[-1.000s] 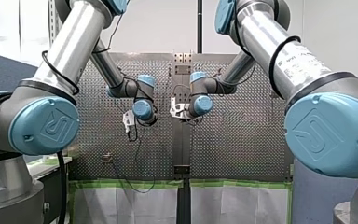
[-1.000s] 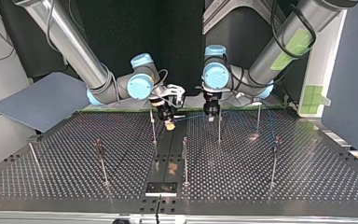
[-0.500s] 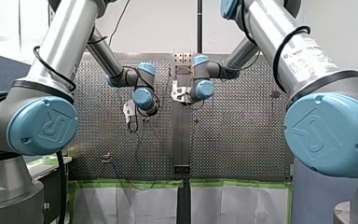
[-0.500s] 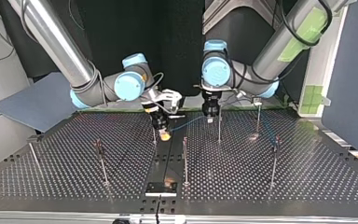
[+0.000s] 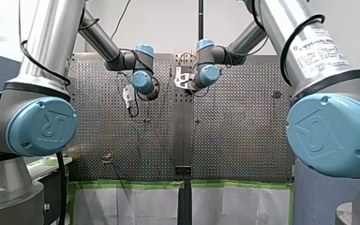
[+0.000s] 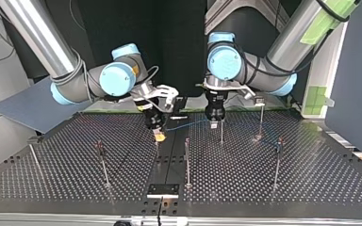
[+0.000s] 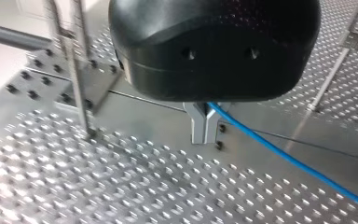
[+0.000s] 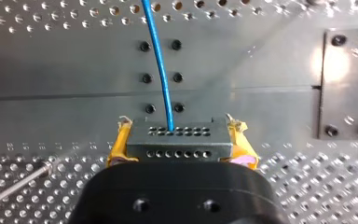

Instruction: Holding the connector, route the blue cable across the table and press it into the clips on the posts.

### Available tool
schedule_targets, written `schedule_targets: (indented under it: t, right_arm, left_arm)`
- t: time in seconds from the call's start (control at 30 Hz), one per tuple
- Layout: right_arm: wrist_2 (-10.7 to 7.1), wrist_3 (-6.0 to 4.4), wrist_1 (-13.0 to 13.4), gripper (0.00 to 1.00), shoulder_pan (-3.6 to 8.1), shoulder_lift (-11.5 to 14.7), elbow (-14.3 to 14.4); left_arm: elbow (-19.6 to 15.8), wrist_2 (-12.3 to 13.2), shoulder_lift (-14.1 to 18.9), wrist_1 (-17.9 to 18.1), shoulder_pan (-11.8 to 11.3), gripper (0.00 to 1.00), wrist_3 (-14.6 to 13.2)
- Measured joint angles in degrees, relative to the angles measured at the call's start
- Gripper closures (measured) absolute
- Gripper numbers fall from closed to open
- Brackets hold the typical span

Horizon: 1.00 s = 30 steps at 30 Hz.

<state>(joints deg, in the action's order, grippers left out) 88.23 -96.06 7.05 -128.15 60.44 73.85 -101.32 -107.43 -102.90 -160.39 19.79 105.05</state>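
Yellow pads [image 8: 119, 143] on the right tool [image 8: 179, 141] are clenched on the grey connector [image 8: 177, 134], one at each short end, so you have the plug firmly. The left tool [image 7: 204, 133] has its metal fingers [image 7: 198, 128] drawn together, and the blue cable [image 7: 289, 161] comes out from between them. It reads as clenched on the line as a guide, though you cannot tell how hard.

You are in the routing step. In the top view the cable hangs as a short, slightly slack span between the two tools. It is above the bench [image 6: 273, 183], near its middle on the arms' side, and not seated in anything that shows. The clips are too small to read.

The next move probably calls for bringing that span level with a clip on a nearby post [image 6: 221, 134] and pressing it in, with enough tension to hold the line straight.

The connector's long axis lies across the right tool, pad to pad. Its holed face points straight ahead of that tool, and the cable leaves that face directly away over the centre plate [image 8: 261, 70].
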Motion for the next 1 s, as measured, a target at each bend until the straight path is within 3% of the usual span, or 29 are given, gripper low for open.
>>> schedule_targets:
  t: [0.27,0.7,1.0]
  right_arm:
    - [0.05,-0.86,-0.50,1.00,0.82,3.89,0.89]
    - [-0.38,-0.82,-1.37,1.00,2.33,10.37,0.80]
    - [-2.66,-0.87,-1.25,1.00,2.54,10.74,0.00]
  left_arm:
    - [0.00,0.15,4.27,-0.66,0.25,0.98,0.11]
    - [0.95,1.40,11.49,-1.55,0.11,0.98,-0.67]
    - [4.55,4.75,8.83,-0.89,0.66,0.98,-1.43]
